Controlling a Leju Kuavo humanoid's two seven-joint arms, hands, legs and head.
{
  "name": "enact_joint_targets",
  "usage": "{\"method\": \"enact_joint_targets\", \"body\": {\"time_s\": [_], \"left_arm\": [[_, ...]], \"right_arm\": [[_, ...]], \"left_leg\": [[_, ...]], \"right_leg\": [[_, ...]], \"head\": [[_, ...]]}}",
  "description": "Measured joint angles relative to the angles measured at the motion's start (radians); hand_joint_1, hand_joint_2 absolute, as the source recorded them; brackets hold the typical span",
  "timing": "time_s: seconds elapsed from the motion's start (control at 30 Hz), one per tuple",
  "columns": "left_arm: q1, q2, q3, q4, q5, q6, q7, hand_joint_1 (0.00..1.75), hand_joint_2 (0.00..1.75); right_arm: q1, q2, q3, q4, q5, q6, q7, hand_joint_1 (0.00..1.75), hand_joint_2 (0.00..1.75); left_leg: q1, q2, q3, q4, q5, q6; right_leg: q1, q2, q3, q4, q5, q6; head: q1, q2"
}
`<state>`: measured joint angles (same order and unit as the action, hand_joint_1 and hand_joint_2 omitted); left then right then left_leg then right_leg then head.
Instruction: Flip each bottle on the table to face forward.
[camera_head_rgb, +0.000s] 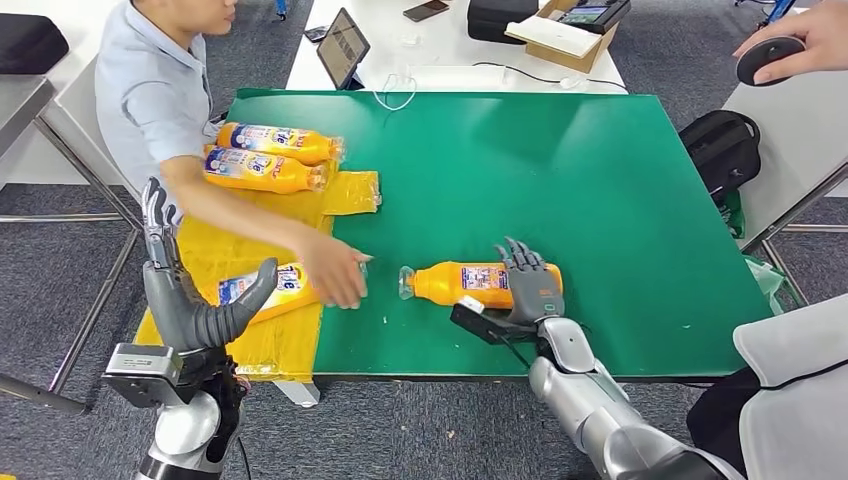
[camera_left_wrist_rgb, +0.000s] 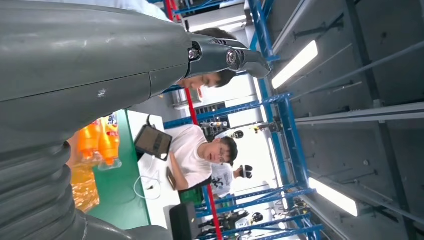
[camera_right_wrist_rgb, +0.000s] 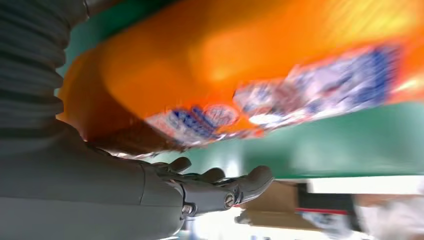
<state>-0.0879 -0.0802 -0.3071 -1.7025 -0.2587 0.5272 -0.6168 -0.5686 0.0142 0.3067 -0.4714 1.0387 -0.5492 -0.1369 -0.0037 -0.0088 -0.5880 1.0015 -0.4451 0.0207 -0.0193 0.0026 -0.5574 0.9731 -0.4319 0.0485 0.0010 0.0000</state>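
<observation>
An orange bottle (camera_head_rgb: 455, 283) lies on its side on the green table (camera_head_rgb: 560, 170) near the front edge, cap to the left, label up. My right hand (camera_head_rgb: 527, 283) rests against its base end with fingers spread; the right wrist view shows the blurred bottle (camera_right_wrist_rgb: 240, 60) beside the straight fingers (camera_right_wrist_rgb: 220, 192). Another bottle (camera_head_rgb: 262, 291) lies on a yellow bag (camera_head_rgb: 270, 345), with a person's hand (camera_head_rgb: 335, 270) on its cap end. My left hand (camera_head_rgb: 195, 300) is raised beside it, open and empty. Two more bottles (camera_head_rgb: 270, 143) (camera_head_rgb: 262, 171) lie at the back left.
A person leans over the table's left side. Behind the table stands a white desk with a tablet (camera_head_rgb: 343, 45) and a cardboard box (camera_head_rgb: 565, 30). A black backpack (camera_head_rgb: 722, 150) sits on the floor at the right. Another person's hand (camera_head_rgb: 800, 40) holds a dark object at the top right.
</observation>
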Motion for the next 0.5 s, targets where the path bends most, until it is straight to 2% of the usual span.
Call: {"method": "enact_joint_targets", "body": {"time_s": [0.1, 0.2, 0.33, 0.43, 0.47, 0.5], "left_arm": [[0.009, 0.000, 0.001, -0.002, -0.020, -0.008, 0.014, 0.00, 1.75], [0.029, 0.000, 0.002, -0.011, -0.043, -0.015, 0.025, 0.00, 1.75], [0.039, 0.000, 0.002, -0.015, -0.054, -0.018, 0.034, 0.00, 1.75], [0.040, 0.000, 0.002, -0.014, -0.055, -0.022, 0.037, 0.00, 1.75], [0.039, 0.000, 0.002, -0.012, -0.055, -0.024, 0.038, 0.00, 1.75], [0.038, 0.000, 0.002, -0.010, -0.054, -0.026, 0.038, 0.00, 1.75]], "right_arm": [[-0.016, -0.001, 0.021, 0.010, 0.058, 0.005, 0.088, 0.00, 1.75], [-0.019, -0.006, 0.033, 0.011, 0.092, 0.014, 0.130, 0.00, 1.75], [-0.021, -0.012, 0.034, 0.011, 0.087, 0.044, 0.133, 0.00, 1.75], [-0.025, -0.014, 0.027, 0.011, 0.040, 0.090, 0.101, 0.00, 1.75], [-0.028, -0.014, 0.021, 0.012, 0.023, 0.108, 0.087, 0.30, 1.75], [-0.030, -0.014, 0.015, 0.014, 0.010, 0.126, 0.075, 0.73, 1.75]], "left_leg": [[0.000, 0.000, 0.000, 0.000, 0.000, 0.000], [0.000, 0.000, 0.000, 0.000, 0.000, 0.000], [0.000, 0.000, 0.000, 0.000, 0.000, 0.000], [0.000, 0.000, 0.001, 0.000, 0.000, 0.000], [0.000, 0.000, 0.001, 0.000, 0.000, 0.000], [0.000, 0.000, 0.001, 0.000, 0.000, 0.000]], "right_leg": [[0.000, 0.000, 0.000, 0.000, 0.000, 0.000], [0.000, 0.000, 0.000, 0.000, 0.000, 0.000], [0.000, 0.000, 0.000, 0.000, 0.000, 0.000], [0.000, 0.000, 0.000, 0.000, 0.000, 0.000], [0.000, 0.000, 0.001, 0.000, 0.000, 0.000], [0.000, 0.000, 0.001, 0.000, 0.000, 0.000]], "head": [[0.000, 0.000], [0.000, 0.000], [0.000, 0.000], [0.000, 0.000], [0.000, 0.000], [0.000, 0.000]]}}
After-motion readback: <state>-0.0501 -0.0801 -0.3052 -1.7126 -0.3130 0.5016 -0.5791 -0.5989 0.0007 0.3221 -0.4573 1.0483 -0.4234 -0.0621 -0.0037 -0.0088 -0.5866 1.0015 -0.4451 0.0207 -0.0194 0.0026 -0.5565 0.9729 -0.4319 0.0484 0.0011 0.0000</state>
